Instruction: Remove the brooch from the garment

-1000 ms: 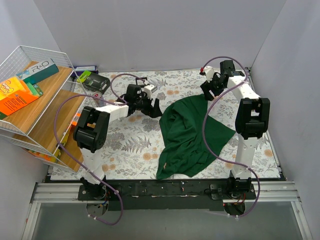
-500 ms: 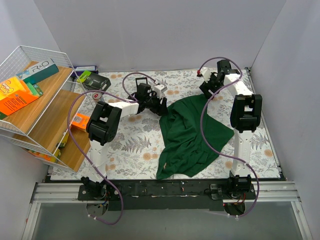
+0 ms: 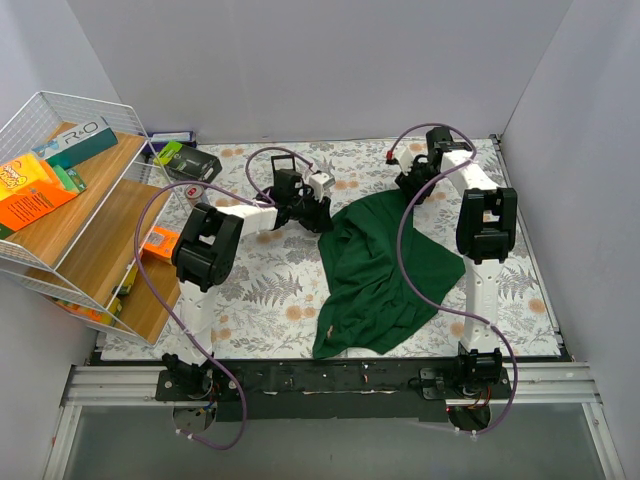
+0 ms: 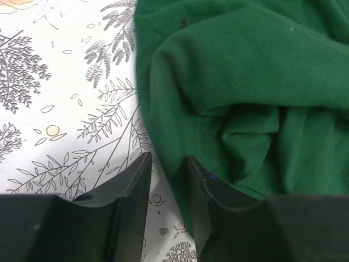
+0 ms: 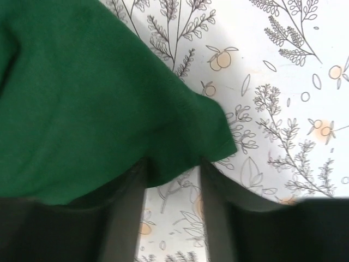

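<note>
The garment [image 3: 385, 265] is a dark green T-shirt lying crumpled on the floral tablecloth, right of centre. A small brooch-like thing shows on its near left part in the top external view. My left gripper [image 3: 320, 215] sits low at the garment's upper left edge. In the left wrist view, the garment's [image 4: 245, 82] edge runs into the narrow gap of that gripper [image 4: 168, 161], along the right finger [image 4: 204, 191], with bare tablecloth beside it. My right gripper [image 3: 408, 185] is at the garment's far corner. In the right wrist view, a corner of the garment [image 5: 82, 98] hangs between that gripper's [image 5: 173, 164] fingers, which stand apart.
A white wire rack [image 3: 60, 200] with wooden shelves and colourful boxes fills the left side. Small packets [image 3: 185, 160] lie at the back left. The floral tablecloth [image 3: 260, 290] covers the table, with grey walls close on three sides.
The left arm has reached right to the garment's edge and its jaws have narrowed. The right gripper has shifted slightly left over the far corner, and its jaws have narrowed too.
</note>
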You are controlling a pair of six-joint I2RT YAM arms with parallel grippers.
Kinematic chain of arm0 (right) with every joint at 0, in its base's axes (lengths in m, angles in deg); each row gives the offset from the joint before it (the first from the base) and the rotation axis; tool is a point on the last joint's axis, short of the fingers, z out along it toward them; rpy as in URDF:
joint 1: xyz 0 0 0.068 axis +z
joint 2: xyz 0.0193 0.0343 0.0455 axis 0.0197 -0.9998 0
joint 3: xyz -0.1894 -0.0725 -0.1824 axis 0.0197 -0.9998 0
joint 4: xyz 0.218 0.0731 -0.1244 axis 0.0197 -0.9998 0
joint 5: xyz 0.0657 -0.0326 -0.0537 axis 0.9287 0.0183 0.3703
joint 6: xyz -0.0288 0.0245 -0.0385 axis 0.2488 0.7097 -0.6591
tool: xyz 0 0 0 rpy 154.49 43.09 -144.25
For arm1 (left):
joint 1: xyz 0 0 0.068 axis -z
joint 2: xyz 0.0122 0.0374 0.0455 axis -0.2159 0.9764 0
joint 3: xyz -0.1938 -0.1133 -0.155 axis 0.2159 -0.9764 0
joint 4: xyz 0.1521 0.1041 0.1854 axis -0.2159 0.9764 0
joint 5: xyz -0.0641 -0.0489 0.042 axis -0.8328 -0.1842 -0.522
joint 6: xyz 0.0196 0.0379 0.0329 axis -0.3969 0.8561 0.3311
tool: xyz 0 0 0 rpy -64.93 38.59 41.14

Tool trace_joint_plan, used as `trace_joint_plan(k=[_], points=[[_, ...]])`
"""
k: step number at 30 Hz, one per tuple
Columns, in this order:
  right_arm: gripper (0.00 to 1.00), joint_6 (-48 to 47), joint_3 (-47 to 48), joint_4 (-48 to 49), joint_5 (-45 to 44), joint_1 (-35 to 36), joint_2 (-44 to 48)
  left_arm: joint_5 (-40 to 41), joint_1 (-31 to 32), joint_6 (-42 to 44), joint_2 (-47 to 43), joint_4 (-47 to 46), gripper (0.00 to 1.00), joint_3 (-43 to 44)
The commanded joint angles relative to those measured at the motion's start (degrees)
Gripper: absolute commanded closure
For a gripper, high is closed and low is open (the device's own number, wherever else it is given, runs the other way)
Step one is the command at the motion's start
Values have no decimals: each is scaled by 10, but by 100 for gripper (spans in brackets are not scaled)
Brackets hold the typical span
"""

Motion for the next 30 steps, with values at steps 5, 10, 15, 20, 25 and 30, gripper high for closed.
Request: trace_joint_plan(k=[5,10,15,20,25,30], points=[[86,74,20,43,-31,34,-19,-2,-2,34,-14,140,100,17],[99,147,41,103,5,34,62,21,-54,34,-107,163,100,26],[99,212,36,151,61,35,155,40,-101,39,-235,171,100,23],[99,249,21,198,67,33,218,31,-112,76,-326,195,100,33],[99,282,25,212,84,33,291,25,-112,87,-356,211,100,52],[99,280,25,225,59,33,348,34,-112,95,-365,206,100,87]])
